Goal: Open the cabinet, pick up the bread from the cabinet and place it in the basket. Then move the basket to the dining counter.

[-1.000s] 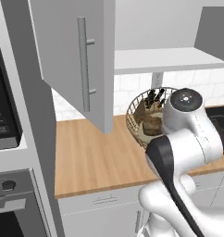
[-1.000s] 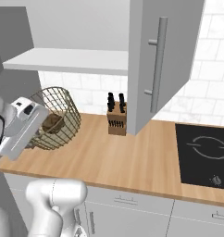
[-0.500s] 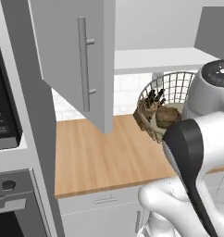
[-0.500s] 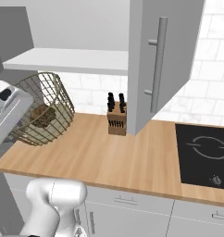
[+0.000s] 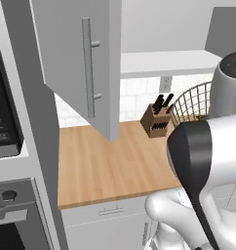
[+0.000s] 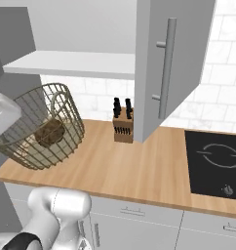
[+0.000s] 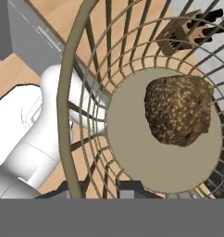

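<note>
The tan wire basket [image 6: 42, 128] hangs tilted above the left end of the wood worktop [image 6: 139, 171], held by its rim. The dark brown bread [image 6: 49, 132] lies inside it on the pale bottom. In the hand view I look down into the basket [image 7: 86, 83] at the bread [image 7: 177, 110], and my gripper [image 7: 97, 190] is shut on the basket's rim at the lower edge. In the left base view my arm hides most of the basket [image 5: 193, 103]. The cabinet door [image 6: 173, 63] stands open, showing the pale shelf [image 6: 71, 63].
A wooden knife block [image 6: 122, 125] stands against the tile backsplash just right of the basket. A black hob [image 6: 217, 163] lies in the worktop at far right. The open cabinet door [image 5: 86, 63] juts out over the worktop. An oven column [image 5: 12, 146] stands at left.
The basket with the bread has risen off the worktop and tipped further, drifting away from the knife block. My arm has swung up closer to the left base camera.
</note>
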{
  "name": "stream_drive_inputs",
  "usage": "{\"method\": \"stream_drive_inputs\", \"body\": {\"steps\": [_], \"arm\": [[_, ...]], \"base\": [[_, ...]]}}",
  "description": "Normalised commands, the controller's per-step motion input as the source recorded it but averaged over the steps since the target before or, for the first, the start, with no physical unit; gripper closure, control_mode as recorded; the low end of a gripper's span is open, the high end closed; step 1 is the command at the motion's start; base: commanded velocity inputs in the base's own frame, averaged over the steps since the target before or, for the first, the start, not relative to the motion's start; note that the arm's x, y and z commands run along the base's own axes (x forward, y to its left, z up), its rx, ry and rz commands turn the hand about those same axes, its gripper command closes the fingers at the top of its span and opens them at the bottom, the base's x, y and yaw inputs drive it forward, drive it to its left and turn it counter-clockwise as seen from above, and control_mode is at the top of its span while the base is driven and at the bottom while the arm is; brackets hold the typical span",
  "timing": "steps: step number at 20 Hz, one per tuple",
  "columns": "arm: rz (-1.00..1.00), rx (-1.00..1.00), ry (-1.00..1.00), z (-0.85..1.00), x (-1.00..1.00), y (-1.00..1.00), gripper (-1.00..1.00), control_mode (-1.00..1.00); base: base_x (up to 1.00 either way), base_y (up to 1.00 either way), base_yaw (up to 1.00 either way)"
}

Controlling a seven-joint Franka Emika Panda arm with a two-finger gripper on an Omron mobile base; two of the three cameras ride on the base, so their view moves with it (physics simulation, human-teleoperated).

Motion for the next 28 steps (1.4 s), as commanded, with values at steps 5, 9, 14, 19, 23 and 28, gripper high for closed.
{"method": "stream_drive_inputs", "body": {"steps": [5, 9, 14, 19, 23, 28], "arm": [[0.07, 0.02, -0.17, 0.0, 0.39, -0.1, 1.0, -1.0], [0.18, 0.04, -0.1, -0.01, 0.47, 0.0, 1.0, -1.0], [0.21, 0.1, -0.05, 0.0, 0.22, -0.11, 1.0, -1.0], [0.11, 0.19, 0.0, -0.01, 0.04, -0.16, 1.0, -1.0], [0.0, 0.13, 0.03, -0.04, 0.0, 0.0, 1.0, 1.0], [0.0, 0.0, 0.0, 0.0, 0.0, 0.0, 1.0, 1.0]], "base": [[0.0, 0.0, 0.0], [0.0, 0.0, 0.0], [0.0, 0.0, 0.0], [0.0, 0.0, 0.0], [0.0, 0.0, 0.0], [-0.13, 0.0, 0.0]]}}
